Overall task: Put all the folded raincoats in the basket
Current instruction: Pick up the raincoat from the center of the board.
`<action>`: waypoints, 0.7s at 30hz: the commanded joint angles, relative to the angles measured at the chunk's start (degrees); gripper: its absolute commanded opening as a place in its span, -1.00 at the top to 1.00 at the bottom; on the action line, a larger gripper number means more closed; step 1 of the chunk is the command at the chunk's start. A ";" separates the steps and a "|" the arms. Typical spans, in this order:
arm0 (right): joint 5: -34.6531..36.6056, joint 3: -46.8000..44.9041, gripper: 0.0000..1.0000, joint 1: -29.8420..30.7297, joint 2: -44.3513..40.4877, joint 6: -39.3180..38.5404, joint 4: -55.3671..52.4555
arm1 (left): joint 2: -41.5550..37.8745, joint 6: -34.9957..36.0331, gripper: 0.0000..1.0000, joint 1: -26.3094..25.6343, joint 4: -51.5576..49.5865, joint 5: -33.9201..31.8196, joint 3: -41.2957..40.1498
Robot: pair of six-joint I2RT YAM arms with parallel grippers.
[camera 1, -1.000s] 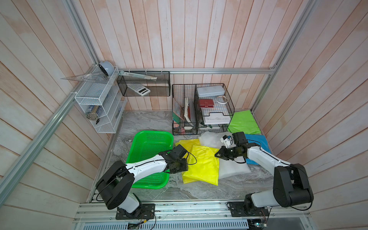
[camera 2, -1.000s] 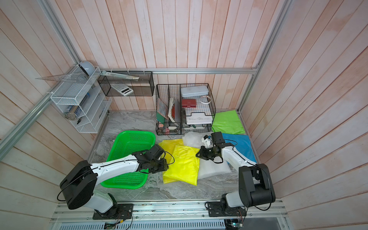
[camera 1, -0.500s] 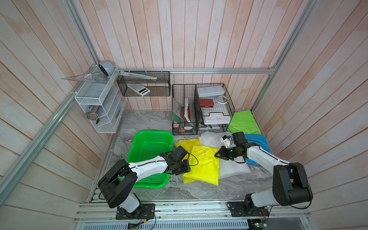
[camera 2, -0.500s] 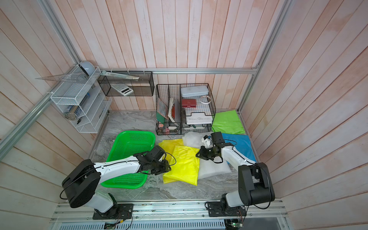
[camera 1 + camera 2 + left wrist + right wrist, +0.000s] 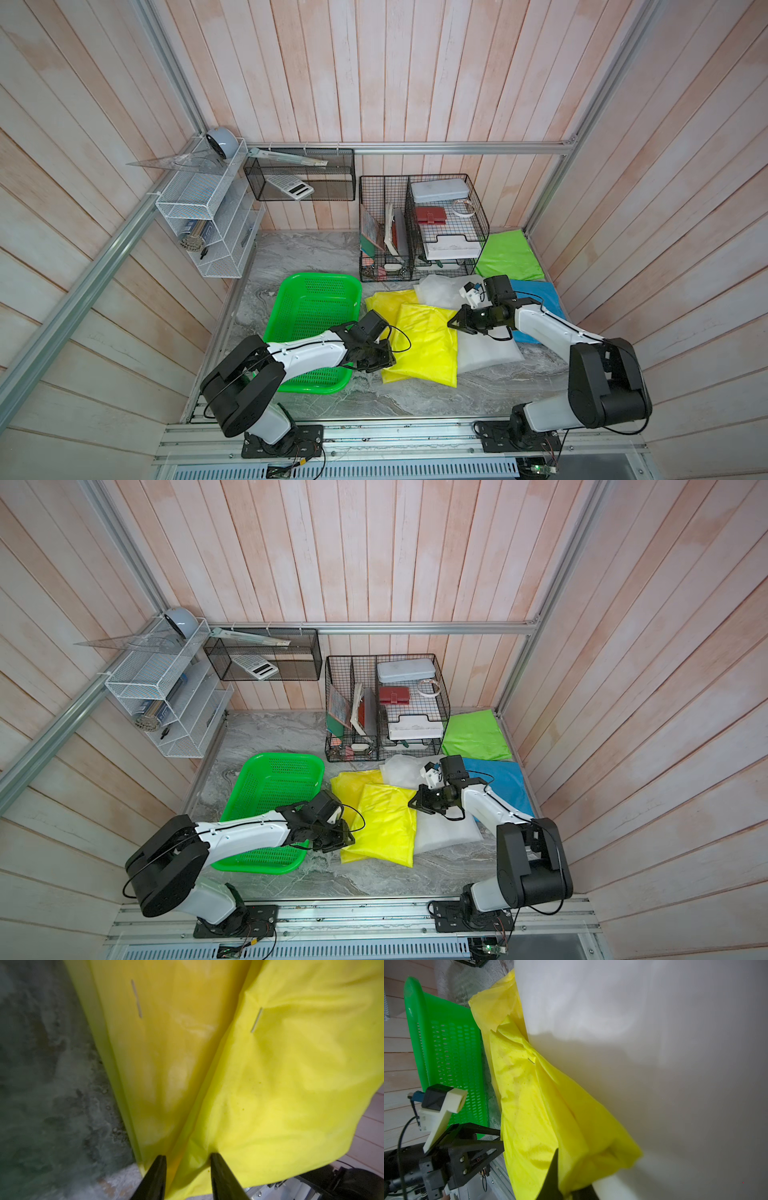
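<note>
- Currently, right gripper is clamped on the right edge of the yellow raincoat
- Meanwhile, left gripper stands parted, astride its left edge
- Raincoat lies on the table, just beside the green basket

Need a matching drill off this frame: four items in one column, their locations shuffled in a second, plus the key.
Items
1. basket
2. yellow raincoat
3. calculator
4. blue raincoat

Locations
a. inside the black mesh box hung on the back wall
b. flat at the right edge of the table
c. on the table between the basket and the white raincoat
d. on the left side of the table

Pairs: 1-d, 2-c, 3-a, 4-b
</note>
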 commanded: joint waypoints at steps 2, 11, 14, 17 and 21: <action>-0.02 -0.03 0.87 -0.39 0.18 -0.16 0.06 | 0.84 -0.63 0.39 -0.41 2.37 1.96 0.28; -0.14 -0.19 0.87 -0.33 -0.14 -0.17 -0.02 | -1.07 1.08 0.90 -0.41 -1.41 0.49 0.76; -0.68 -0.19 0.87 -0.35 -0.91 0.04 0.15 | -1.99 1.48 1.00 -0.40 -3.29 -0.57 1.33; -1.75 -0.14 0.87 -0.39 -2.45 0.37 0.19 | -3.46 2.24 1.00 -0.41 -6.22 -2.24 2.99; -3.20 0.02 0.87 -0.36 -4.94 1.26 0.40 | -6.14 3.65 1.00 -0.40 -10.85 -4.62 5.87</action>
